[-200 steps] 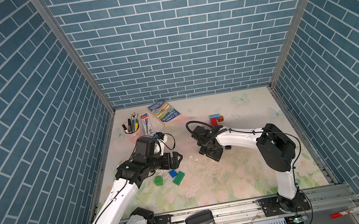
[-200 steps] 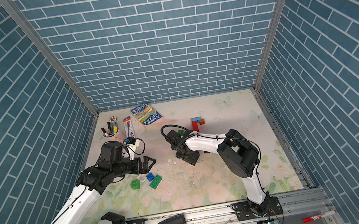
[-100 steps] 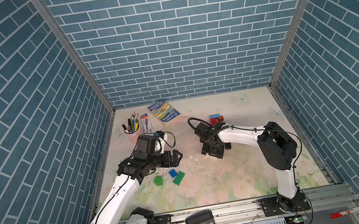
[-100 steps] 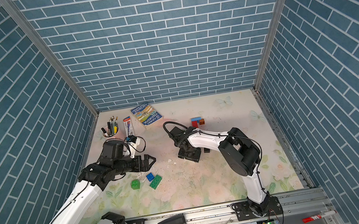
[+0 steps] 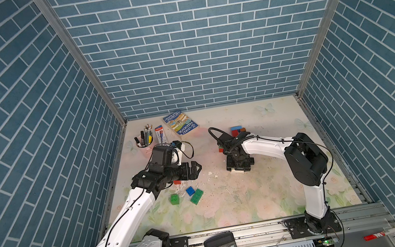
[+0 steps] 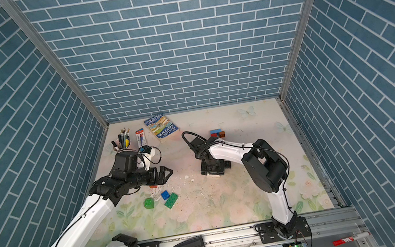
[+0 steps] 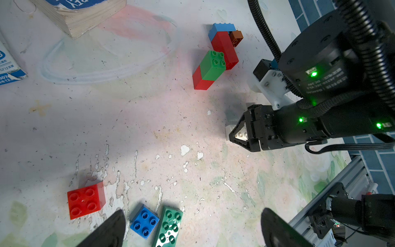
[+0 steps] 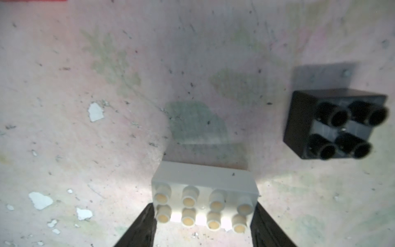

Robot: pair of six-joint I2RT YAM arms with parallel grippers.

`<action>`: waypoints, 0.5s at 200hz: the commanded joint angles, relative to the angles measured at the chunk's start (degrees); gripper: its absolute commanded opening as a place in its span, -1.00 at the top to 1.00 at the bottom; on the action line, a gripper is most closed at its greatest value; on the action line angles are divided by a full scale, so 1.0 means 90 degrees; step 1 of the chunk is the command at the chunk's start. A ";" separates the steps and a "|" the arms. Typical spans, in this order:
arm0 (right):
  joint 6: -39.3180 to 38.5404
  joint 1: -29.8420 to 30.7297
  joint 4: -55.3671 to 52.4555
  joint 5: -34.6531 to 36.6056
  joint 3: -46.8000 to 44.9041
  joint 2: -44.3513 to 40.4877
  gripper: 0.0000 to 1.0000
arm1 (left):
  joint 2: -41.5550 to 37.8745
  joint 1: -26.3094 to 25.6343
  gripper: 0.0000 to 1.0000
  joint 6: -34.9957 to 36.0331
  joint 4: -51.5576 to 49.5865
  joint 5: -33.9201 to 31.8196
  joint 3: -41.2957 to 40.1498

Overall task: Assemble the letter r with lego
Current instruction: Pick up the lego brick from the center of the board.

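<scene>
Motion since a second earlier was small. In both top views we saw the right gripper (image 5: 238, 167) had shifted slightly to the right and pinched in a touch. It was clamped on the white brick (image 5: 237, 172), which sat mid-table (image 5: 270, 198). The left gripper (image 5: 195, 169) had barely moved, jaws wide apart and empty, hanging over the loose red brick (image 5: 177, 182). The blue brick (image 5: 190, 191), green plate (image 5: 196, 196) and green brick (image 5: 175, 199) lay just in front of it. We judged the pick of the next piece begun, lift not yet done.

Left wrist view: the part-built letter (image 7: 215, 57) lay flat, well apart from the loose pieces. Blue, red and brown bricks were joined, with a red-and-green pair standing a little apart from them. It did not read as an r yet, we thought.

Right wrist view: the white brick was oblong, two rows of four studs facing up. A finger pressed each short end, and the base apparently rested on the table. A black brick (image 8: 333, 126), square with four studs, stood near it, untouched.
</scene>
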 commanded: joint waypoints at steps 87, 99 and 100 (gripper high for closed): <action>-0.0582 -0.0283 -0.0866 0.0654 0.0051 -0.0677 0.43 | 0.0722 0.0039 -0.99 0.0072 0.0760 -0.0144 0.0411; -0.0616 -0.0368 -0.0832 0.0664 0.0065 -0.0688 0.44 | 0.0802 0.0039 -0.99 0.0096 0.0782 -0.0151 0.0474; -0.0619 -0.0371 -0.0825 0.0665 0.0070 -0.0685 0.44 | 0.0806 0.0039 -0.99 0.0099 0.0784 -0.0151 0.0480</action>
